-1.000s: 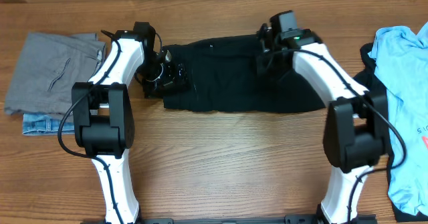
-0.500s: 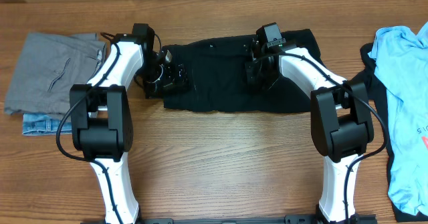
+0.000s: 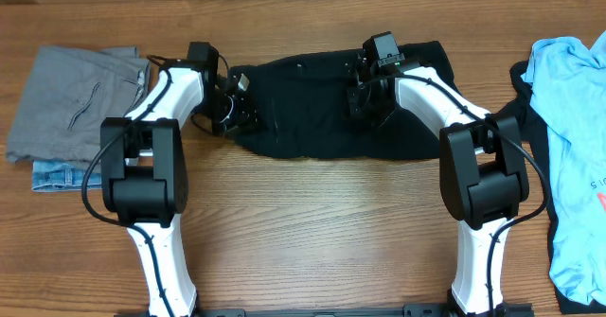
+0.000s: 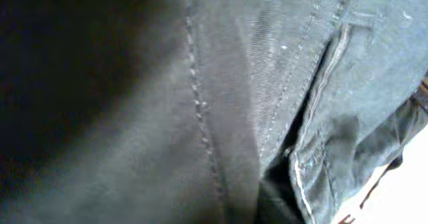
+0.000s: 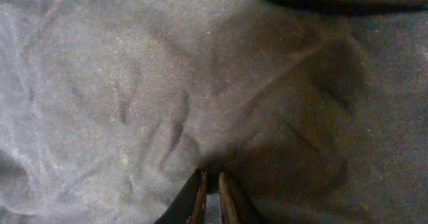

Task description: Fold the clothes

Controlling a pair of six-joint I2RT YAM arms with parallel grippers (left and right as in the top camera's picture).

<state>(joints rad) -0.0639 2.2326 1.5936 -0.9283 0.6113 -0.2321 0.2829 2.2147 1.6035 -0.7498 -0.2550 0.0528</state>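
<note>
Two arms reach in from the near edge of the table (image 3: 312, 232), both onto the same black garment (image 3: 312, 128). The light blue T-shirt (image 3: 573, 118) lies along the right edge, well apart from them.

The right end effector (image 5: 208, 180) has its fingers almost together, pinching a small tuck of black cloth, with creases running into the pinch. The left end effector (image 3: 232, 109) sits at the garment's left end. Its wrist view is all cloth with no fingers showing, so I can't tell if it's closed or holding anything.

My worry is the right pinch. It's inside the garment, not on an edge, so it may hold only the top layer, and a lift would then peel that layer and bunch the rest. If the left has no grip, pulling from one side would drag and twist the piece.

The garment is plain black and trouser-like, with stitched seams and a pocket edge in the left wrist view. It's spread lengthwise across the middle toward the far edge, rumpled at its near hem. A grey piece (image 3: 76, 99) over a denim piece (image 3: 57, 175) sits by the left edge.
</note>
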